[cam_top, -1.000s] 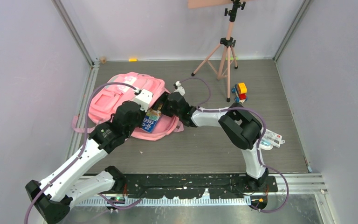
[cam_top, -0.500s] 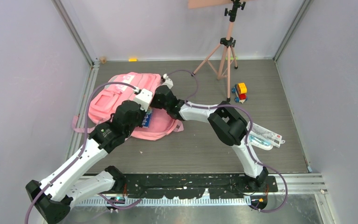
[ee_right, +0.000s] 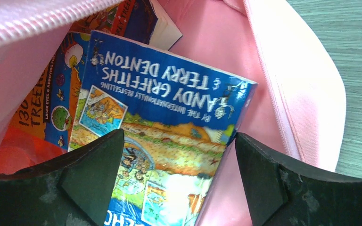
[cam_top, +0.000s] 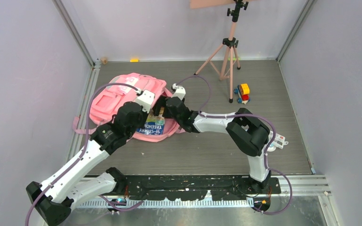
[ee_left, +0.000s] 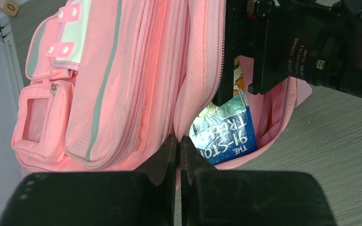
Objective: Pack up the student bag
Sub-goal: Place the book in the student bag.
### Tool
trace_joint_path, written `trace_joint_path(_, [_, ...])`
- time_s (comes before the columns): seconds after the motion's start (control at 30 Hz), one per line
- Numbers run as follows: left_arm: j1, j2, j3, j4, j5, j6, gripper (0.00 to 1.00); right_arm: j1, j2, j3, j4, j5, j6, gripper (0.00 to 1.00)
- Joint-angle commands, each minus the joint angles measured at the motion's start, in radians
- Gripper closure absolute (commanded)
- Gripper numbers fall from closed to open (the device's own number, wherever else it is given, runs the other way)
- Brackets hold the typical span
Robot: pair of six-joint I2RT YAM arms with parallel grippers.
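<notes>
student bag (cam_top: 115, 99) lies flat on the table (cam_top: 207, 150), far-left of centre, main compartment unzipped with its mouth facing the right arm. left gripper (ee_left: 178, 141): fingers pressed together, pinching the bag's upper zip edge, lip lifted. right gripper (ee_right: 178, 136): inside the mouth, jaws spread wide, nothing clamped. blue book (ee_right: 169, 103) lies between its fingers, cover up, mostly inside the bag; can't tell if either finger touches it. second book (ee_right: 47, 103), orange and blue, sits under it, deeper in. pink tripod (cam_top: 228, 52) and toy truck (cam_top: 242, 92) stand well apart from the bag, far right.
</notes>
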State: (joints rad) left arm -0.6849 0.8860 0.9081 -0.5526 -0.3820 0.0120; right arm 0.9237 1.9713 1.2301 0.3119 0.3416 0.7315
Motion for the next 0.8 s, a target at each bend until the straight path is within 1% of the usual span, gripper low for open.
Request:
trace_joint_path(0.0, [0.004,-0.005,0.008,0.053,0.006,-0.003,1.00,0.006,-0.066,-0.002,0.010,-0.010,-0.032,0.07])
trace_joint_path(0.13, [0.005,-0.003,0.007,0.051,0.008,-0.003,1.00,0.007,-0.072,-0.012,-0.040,-0.003,-0.012,0.07])
trace_joint_path(0.27, [0.005,-0.006,0.006,0.054,0.016,-0.003,1.00,0.007,-0.120,-0.072,-0.010,0.023,-0.021,0.07])
trace_joint_path(0.37, [0.005,-0.008,0.003,0.059,0.038,-0.005,1.00,0.007,-0.163,-0.114,0.024,0.010,-0.038,0.08])
trace_joint_path(0.47, [0.005,-0.002,0.004,0.060,0.065,-0.007,1.00,0.007,-0.221,-0.131,0.014,-0.003,-0.063,0.08])
trace_joint_path(0.53, [0.005,0.007,0.008,0.061,0.094,-0.006,1.00,0.007,-0.257,-0.141,-0.014,-0.001,-0.077,0.08])
trace_joint_path(0.63, [0.004,0.032,0.026,0.062,0.148,-0.060,1.00,0.007,-0.326,-0.174,-0.076,0.024,-0.096,0.10])
trace_joint_path(0.77, [0.003,0.091,0.062,0.058,0.231,-0.106,1.00,0.005,-0.422,-0.247,-0.151,0.095,-0.105,0.10])
